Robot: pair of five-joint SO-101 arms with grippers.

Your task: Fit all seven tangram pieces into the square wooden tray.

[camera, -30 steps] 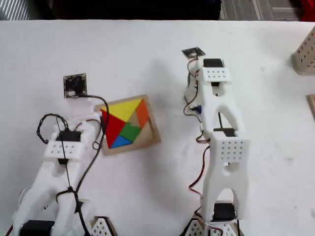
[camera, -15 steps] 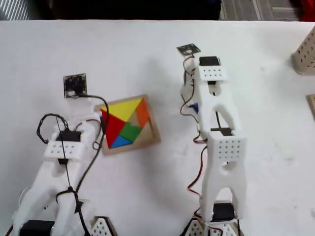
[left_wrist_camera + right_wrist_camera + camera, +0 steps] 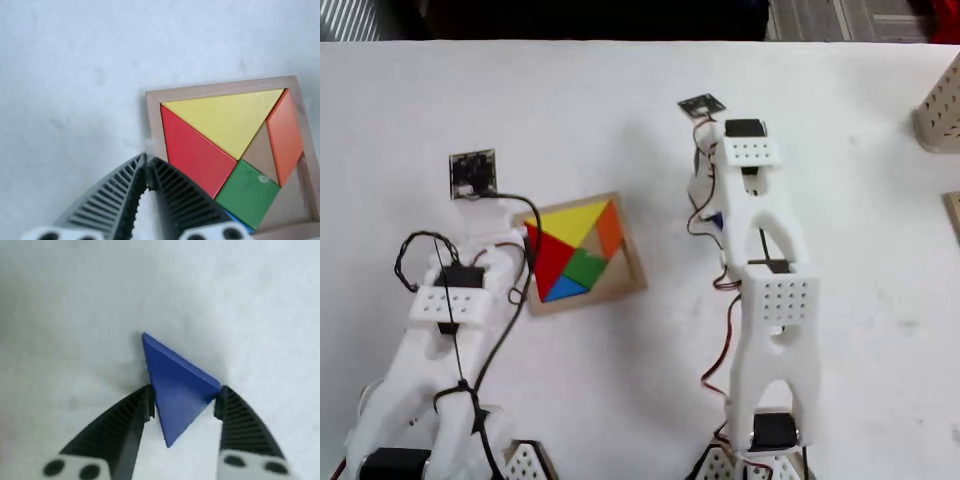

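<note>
The square wooden tray (image 3: 632, 262) lies at the table's middle left and holds yellow (image 3: 225, 117), red (image 3: 192, 152), orange (image 3: 285, 135), green (image 3: 247, 192) and light blue (image 3: 563, 289) pieces. Bare wood (image 3: 261, 155) shows between the yellow, orange and green ones. My left gripper (image 3: 147, 167) is shut and empty, with its tips at the tray's rim (image 3: 152, 122) beside the red piece. A dark blue triangle (image 3: 177, 385) sits right of the tray, just over the white table. My right gripper (image 3: 184, 397) is shut on it, a finger against each side; from above it peeks out under that arm (image 3: 718, 220).
A black board with wires (image 3: 472, 172) sits far left of the tray, and another (image 3: 705, 105) juts out beyond the right arm. A perforated wooden block (image 3: 940, 110) stands at the right edge. Dark cables (image 3: 520, 215) loop over the tray's left corner.
The right arm has stretched a little farther from its base and to the left, the blue triangle staying between its fingers. The left arm and the tray have kept still.
</note>
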